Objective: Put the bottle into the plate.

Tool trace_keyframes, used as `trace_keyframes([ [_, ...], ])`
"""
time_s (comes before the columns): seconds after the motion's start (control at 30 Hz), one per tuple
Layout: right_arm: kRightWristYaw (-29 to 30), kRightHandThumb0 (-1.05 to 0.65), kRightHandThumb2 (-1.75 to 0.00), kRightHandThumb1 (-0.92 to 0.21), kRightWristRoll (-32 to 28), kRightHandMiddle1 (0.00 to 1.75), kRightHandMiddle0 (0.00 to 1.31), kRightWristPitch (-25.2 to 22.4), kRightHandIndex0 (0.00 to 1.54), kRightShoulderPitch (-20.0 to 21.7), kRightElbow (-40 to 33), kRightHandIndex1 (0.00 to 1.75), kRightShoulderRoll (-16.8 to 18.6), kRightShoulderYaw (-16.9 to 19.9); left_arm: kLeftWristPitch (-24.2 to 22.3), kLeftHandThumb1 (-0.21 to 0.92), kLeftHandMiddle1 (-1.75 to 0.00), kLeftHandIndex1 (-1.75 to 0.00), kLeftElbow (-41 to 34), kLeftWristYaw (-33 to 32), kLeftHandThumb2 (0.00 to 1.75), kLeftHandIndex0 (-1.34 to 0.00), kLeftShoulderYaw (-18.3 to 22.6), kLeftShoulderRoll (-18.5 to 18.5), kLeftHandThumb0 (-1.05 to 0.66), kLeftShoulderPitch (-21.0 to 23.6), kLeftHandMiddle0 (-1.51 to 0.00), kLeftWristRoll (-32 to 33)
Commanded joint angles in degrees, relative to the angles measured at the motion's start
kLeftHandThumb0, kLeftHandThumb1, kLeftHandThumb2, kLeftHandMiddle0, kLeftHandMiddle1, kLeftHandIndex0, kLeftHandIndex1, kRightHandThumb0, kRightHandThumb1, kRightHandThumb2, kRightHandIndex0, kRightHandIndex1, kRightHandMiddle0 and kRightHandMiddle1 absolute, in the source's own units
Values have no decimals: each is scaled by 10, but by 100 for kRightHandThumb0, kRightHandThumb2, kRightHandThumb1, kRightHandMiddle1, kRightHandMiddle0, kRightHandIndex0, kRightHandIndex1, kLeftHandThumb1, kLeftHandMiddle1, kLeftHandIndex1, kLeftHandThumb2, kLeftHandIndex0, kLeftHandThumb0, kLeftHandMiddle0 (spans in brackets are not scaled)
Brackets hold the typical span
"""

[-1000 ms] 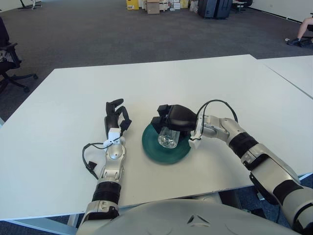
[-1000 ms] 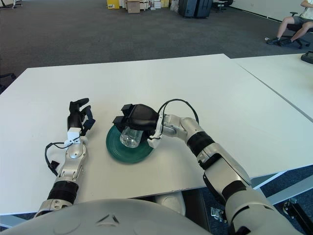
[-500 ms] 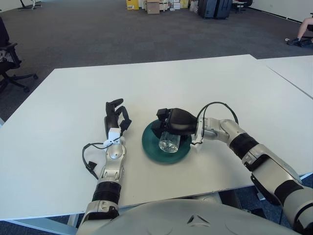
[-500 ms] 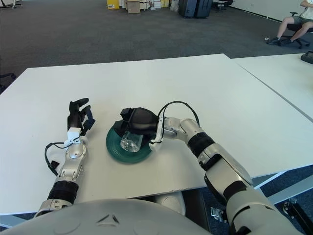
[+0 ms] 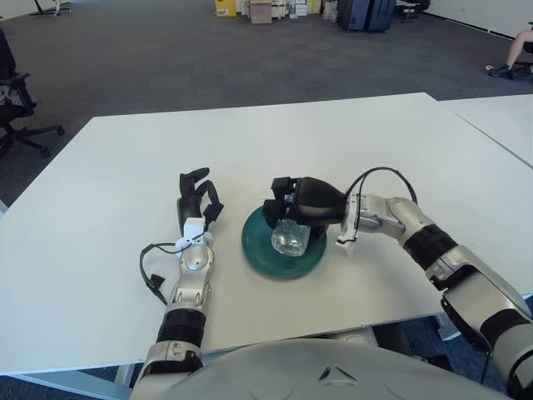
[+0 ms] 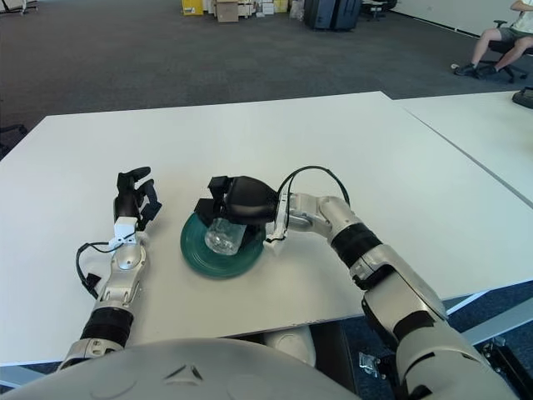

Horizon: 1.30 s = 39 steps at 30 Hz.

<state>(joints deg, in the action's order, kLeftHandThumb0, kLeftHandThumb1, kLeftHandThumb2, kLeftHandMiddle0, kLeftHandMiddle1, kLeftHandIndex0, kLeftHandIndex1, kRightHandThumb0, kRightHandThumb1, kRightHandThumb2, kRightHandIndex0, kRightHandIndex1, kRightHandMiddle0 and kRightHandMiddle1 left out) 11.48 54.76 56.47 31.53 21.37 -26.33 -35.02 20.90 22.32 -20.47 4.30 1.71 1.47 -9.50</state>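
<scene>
A clear plastic bottle [image 5: 289, 240] lies tilted over a dark green plate [image 5: 256, 248] in the middle of the white table [image 5: 333, 142], its base toward me. My right hand [image 5: 280, 208] reaches in from the right, just above the plate. Its black fingers curl around the bottle's upper end, which they hide. The bottle's lower end sits at or just above the plate's surface; I cannot tell whether it touches. My left hand [image 5: 197, 193] is held just above the table left of the plate, fingers relaxed, holding nothing.
A second white table [image 5: 500, 117] stands close on the right. An office chair [image 5: 12, 100] is off the far left, and boxes and cases stand far behind. A seated person [image 6: 504, 33] is at the far right. A black cable [image 5: 151, 267] loops by my left wrist.
My right hand dipped the bottle toward the plate, then shifted slightly right and up. The bottle has stayed over the plate. The left hand has not moved.
</scene>
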Motion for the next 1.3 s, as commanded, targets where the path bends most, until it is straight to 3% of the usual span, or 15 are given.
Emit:
trace_keyframes([
  [0.0,-3,-99,-79,-91,0,54,1,-3,11,-17,-37,26,-17,15,9,92,-46,-109,14,5,84,-18,2,-14,-64,13,-44,-1],
  [0.1,29,-103,-83,-92,31,25,0,-13,6,-31,-54,11,-20,18,7,92,-45,-107,17,1,86,-15,-2,-19,-66,9,-42,-13],
  [0.3,65,-105,-90,-92,64,4,0,-22,1,-38,-64,2,-22,17,10,92,-43,-105,23,3,89,-11,-3,-23,-68,9,-40,-13],
  [1.27,99,-105,-106,-92,96,0,0,-41,1,-25,-47,1,-20,3,44,92,-43,-107,66,-12,90,-15,2,-29,-64,29,-45,-16],
])
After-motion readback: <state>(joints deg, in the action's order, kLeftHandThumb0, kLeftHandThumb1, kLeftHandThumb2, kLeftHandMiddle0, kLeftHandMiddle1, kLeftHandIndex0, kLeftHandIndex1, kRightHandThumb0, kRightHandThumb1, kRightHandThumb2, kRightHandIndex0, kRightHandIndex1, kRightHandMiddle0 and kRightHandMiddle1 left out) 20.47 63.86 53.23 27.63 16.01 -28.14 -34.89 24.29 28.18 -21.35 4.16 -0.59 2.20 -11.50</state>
